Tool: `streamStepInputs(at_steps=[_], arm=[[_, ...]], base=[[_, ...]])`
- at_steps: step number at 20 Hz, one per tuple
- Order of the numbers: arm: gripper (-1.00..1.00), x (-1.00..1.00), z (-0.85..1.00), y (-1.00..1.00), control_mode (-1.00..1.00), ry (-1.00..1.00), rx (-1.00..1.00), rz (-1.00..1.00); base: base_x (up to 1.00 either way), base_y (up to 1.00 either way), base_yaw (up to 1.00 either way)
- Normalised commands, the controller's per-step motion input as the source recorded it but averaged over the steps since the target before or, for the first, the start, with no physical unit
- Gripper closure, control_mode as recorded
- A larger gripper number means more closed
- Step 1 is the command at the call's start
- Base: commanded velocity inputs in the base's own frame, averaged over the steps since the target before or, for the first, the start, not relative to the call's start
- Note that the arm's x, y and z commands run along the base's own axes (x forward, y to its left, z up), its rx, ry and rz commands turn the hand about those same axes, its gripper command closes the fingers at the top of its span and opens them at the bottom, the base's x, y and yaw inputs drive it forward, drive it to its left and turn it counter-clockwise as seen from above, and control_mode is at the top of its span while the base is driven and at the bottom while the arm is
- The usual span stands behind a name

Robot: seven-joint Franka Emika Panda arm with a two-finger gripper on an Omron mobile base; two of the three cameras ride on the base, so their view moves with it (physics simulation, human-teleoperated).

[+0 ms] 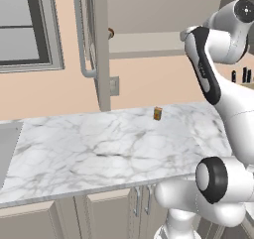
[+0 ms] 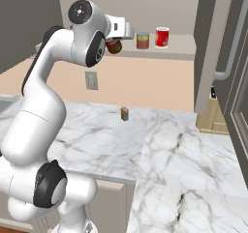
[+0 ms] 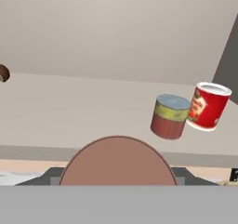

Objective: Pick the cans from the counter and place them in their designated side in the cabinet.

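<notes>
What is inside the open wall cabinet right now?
On the cabinet shelf stand the teal-topped can and a bright red can. The gripper holds the dark red can at the shelf edge. The door hides the far right.

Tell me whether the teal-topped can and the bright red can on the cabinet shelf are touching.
Apart. In the right base view the teal-topped can and the bright red can stand on the cabinet shelf with a plain strip of back wall between them.

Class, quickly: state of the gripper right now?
Gripper: shut on the dark red can, at the cabinet shelf.
</notes>
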Motion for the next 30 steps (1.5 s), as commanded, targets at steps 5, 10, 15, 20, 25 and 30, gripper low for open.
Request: streamStepInputs(at_steps=[5,10,15,20,25,30], arm=[[1.00,0.17,0.01,-0.02,-1.00,0.00,0.00,0.00],[1.00,0.20,0.00,-0.04,-1.00,0.00,0.00,0.00],[1.00,0.19,0.02,-0.06,-1.00,0.01,0.00,0.00],[1.00,0.15,0.04,-0.04,-1.00,0.02,0.00,0.00],[1.00,0.10,0.01,-0.03,-1.00,0.02,0.00,0.00],[1.00,0.07,0.00,-0.05,-1.00,0.01,0.00,0.00]], base=[[0.00,0.00,0.00],[0.00,0.00,0.00],[0.00,0.00,0.00],[0.00,0.00,0.00],[0.00,0.00,0.00],[0.00,0.00,0.00]])
